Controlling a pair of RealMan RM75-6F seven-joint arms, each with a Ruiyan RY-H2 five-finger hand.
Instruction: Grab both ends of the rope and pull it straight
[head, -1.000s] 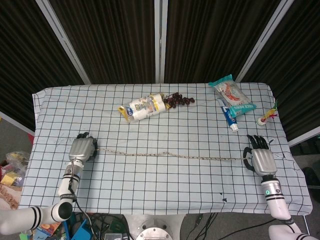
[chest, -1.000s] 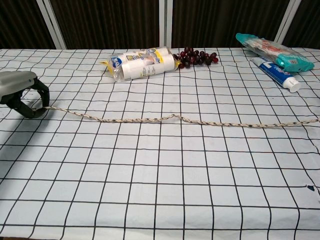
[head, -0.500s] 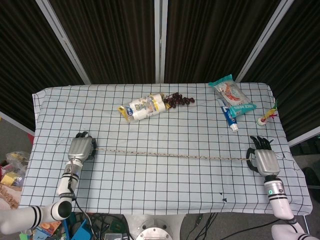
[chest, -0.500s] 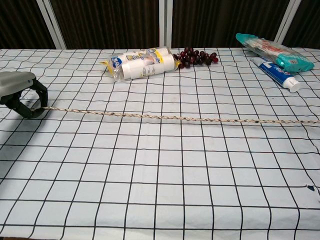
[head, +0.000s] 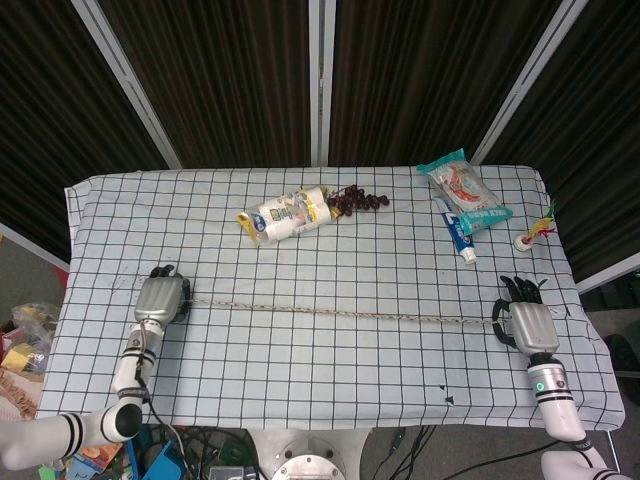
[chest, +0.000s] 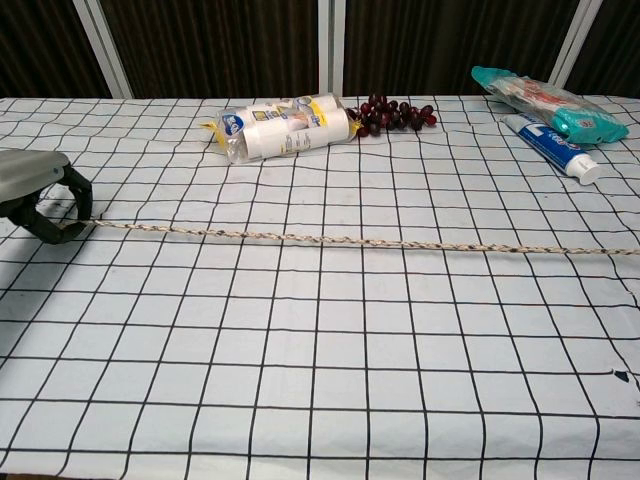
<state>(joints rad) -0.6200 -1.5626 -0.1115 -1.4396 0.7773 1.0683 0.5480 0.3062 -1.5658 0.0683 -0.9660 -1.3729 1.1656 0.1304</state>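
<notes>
A thin speckled rope (head: 340, 312) (chest: 360, 241) runs in a straight taut line across the checked tablecloth. At the table's left side my left hand (head: 163, 299) (chest: 38, 198) grips one rope end, fingers curled around it. Near the right edge, the other end is held by my right hand (head: 524, 319), its dark fingers wrapped over the rope. The chest view cuts off the right hand; there the rope runs out past the frame's right edge.
At the back lie a clear pack of white cups (head: 285, 214) (chest: 285, 127), dark grapes (head: 358, 199) (chest: 392, 114), a teal snack bag (head: 462, 188) (chest: 545, 100) and a toothpaste tube (head: 455, 232) (chest: 558, 147). A small colourful toy (head: 533, 234) sits by the right edge.
The rope's slack wave in the middle has been pulled out; it now lies straight. Both hands moved slightly outward, the left further left, the right further right and toward the front edge.
</notes>
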